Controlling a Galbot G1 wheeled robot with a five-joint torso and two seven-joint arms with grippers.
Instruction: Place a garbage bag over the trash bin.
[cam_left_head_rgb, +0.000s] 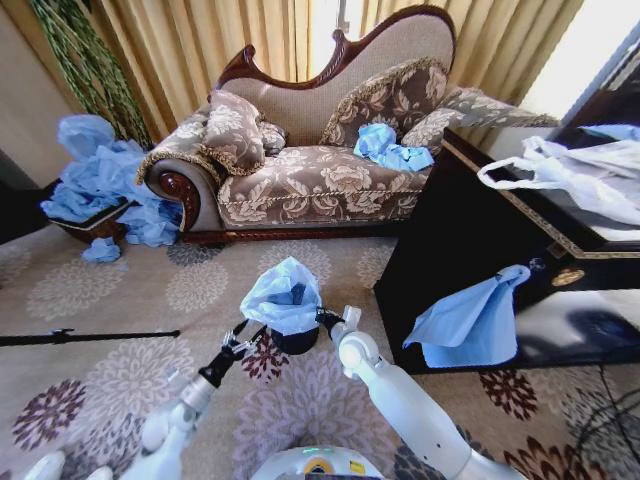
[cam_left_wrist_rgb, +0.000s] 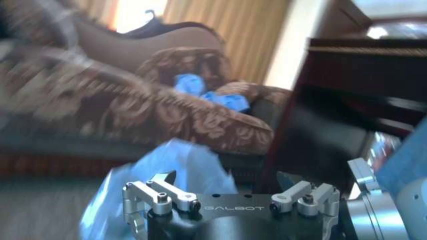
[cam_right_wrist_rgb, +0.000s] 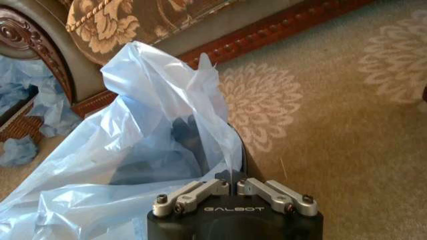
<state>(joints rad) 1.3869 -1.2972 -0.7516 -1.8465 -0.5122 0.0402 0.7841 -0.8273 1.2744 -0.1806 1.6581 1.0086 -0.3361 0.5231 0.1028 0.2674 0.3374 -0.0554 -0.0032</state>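
Frame centre: the garbage bag (cam_left_head_rgb: 283, 296), judged light, limp and slippery, is draped over the trash bin (cam_left_head_rgb: 296, 341). Its rim edge is pinched by the right gripper (cam_right_wrist_rgb: 232, 181), jaws pressed together; the left gripper (cam_left_wrist_rgb: 230, 192) is held alongside, jaws spread.

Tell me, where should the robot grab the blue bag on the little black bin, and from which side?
Probably the loose film standing up above the rim of the trash bin, on the sofa side. There the garbage bag bunches into a peak, thin enough to pinch. Coming from above looks easiest. The right end effector is shut at the near rim, and the left end effector is open beside the bag.
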